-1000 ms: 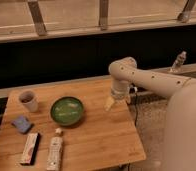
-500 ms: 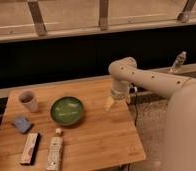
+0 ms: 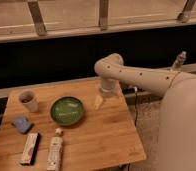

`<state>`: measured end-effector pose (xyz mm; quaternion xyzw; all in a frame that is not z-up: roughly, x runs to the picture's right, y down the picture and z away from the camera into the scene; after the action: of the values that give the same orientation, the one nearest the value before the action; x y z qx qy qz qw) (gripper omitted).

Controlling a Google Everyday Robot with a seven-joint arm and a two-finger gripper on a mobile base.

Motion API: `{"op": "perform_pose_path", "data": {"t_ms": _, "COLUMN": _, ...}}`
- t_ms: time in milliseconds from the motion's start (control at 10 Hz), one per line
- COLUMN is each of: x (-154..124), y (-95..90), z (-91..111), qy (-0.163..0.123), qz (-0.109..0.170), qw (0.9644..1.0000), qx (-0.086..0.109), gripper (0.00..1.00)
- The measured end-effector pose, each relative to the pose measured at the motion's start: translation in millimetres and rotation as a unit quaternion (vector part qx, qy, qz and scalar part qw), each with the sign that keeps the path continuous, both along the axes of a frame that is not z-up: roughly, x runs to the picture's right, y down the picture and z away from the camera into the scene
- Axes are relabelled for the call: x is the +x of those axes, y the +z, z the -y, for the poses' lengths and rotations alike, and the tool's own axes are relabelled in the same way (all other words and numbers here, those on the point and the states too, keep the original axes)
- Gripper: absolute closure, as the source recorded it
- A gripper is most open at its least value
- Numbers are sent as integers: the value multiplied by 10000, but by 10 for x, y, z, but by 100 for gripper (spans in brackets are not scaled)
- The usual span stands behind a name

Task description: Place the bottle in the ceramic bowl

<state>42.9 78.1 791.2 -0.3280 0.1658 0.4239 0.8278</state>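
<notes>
Bottle [image 3: 54, 151] lies in front of the ceramic bowl [image 3: 67, 110]; claw [image 3: 98, 102] right of the bowl, moving left, open, empty: grasp not begun.

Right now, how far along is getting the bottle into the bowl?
Nothing looks done: the bowl is empty. Nothing is in hand: the end effector hangs open over the table, right of the bowl, holding nothing. Left: the bottle lies flat near the table's front edge, beside a box, so reaching, grasping, lifting and placing it all remain.
</notes>
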Motion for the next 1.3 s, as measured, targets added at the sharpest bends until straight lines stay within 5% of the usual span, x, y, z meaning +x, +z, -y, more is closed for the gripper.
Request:
{"op": "perform_pose_path", "data": {"t_ms": 400, "x": -719, "y": -345, "z": 5, "qy": 120, "qz": 590, "qw": 9982, "qx": 32, "gripper": 20}}
{"op": "perform_pose_path", "data": {"t_ms": 900, "x": -749, "y": -336, "z": -6, "qy": 133, "qz": 626, "qw": 9980, "qx": 14, "gripper": 20}}
{"op": "perform_pose_path", "data": {"t_ms": 1300, "x": -715, "y": -383, "z": -545, "qy": 68, "qz": 1080, "qw": 9937, "qx": -300, "gripper": 20}}
